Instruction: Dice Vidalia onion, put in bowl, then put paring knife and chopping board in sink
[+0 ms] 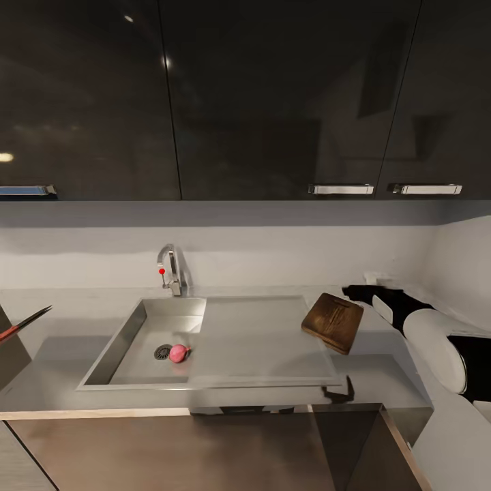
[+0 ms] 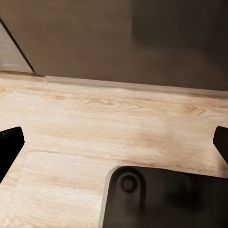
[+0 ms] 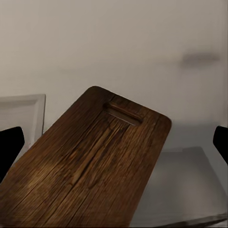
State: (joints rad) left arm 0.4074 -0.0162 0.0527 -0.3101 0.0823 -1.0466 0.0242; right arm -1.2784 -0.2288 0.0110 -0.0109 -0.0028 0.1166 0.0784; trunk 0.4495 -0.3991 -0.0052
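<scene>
The pink Vidalia onion (image 1: 179,352) lies in the sink (image 1: 126,334) basin beside the round drain. My right gripper (image 1: 351,294) is wide open by the chopping board (image 1: 333,322), which is at the right end of the drainboard. In the right wrist view the board (image 3: 95,161) shows between the fingers, slot handle farthest away. The paring knife (image 1: 24,322) shows at the far left above the countertop (image 1: 68,300), blade pointing up and right. My left gripper (image 2: 114,142) hangs low over the floor, open and empty. The bowl is out of view.
A chrome faucet (image 1: 172,267) stands behind the basin. Dark glossy wall cabinets (image 1: 273,102) hang above, and a side wall (image 1: 464,259) closes the counter on the right. The left wrist view looks down on wooden floor (image 2: 118,118) and my dark base (image 2: 156,199).
</scene>
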